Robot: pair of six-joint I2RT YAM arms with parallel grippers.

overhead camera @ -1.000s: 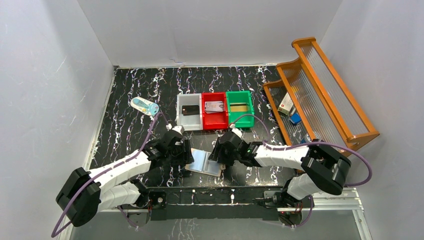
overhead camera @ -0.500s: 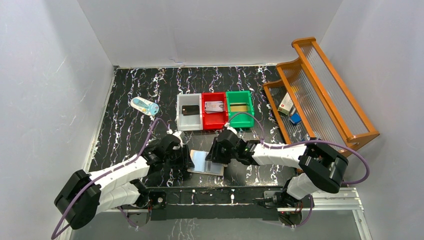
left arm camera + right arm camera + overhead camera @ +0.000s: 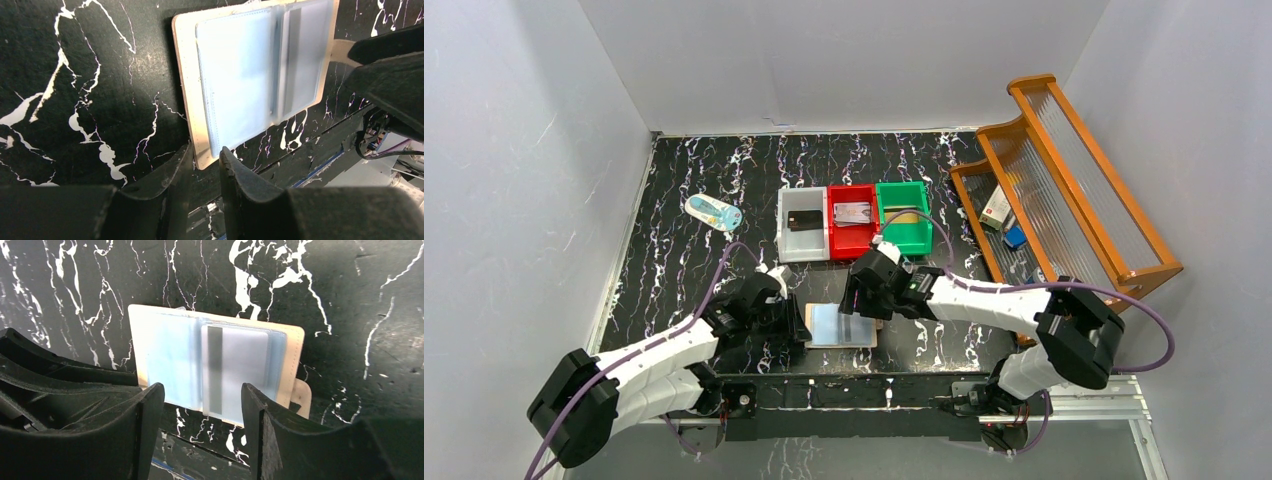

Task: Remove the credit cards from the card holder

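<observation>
**Card in its sleeve, both grippers crowding the holder**

Jaws of the left gripper (image 3: pixel 205 157) are drawn to a slim gap. A corner of the card holder (image 3: pixel 250 80) sits right at that gap, at 6 o'clock in the left wrist view. Whether the fingers truly pinch it I cannot tell.

The right gripper (image 3: pixel 202 390) hangs released, jaws wide, with nothing in them, just above the holder. The holder lies opened flat on the table (image 3: pixel 350 315), at 6 o'clock in the overhead view, between the two wrists.

One silvery-grey card (image 3: pixel 240 365) (a dark stripe runs down its 9 o'clock edge) is tucked in the clear pocket on the holder's 3 o'clock half. Toward 12 o'clock, well apart, stands a row of bins (image 3: pixel 854 253).

My worries:
- **Grip on the card:** it is thin and lies under a slick sleeve, so the right fingers may skid off it or nip sleeve and card together.
- **Hold on the holder:** if the left hold is only a touch, the whole holder could lift or skate across the table.
- **Crowding:** the two grippers are near enough that a careless reach might knock one against the other.
</observation>
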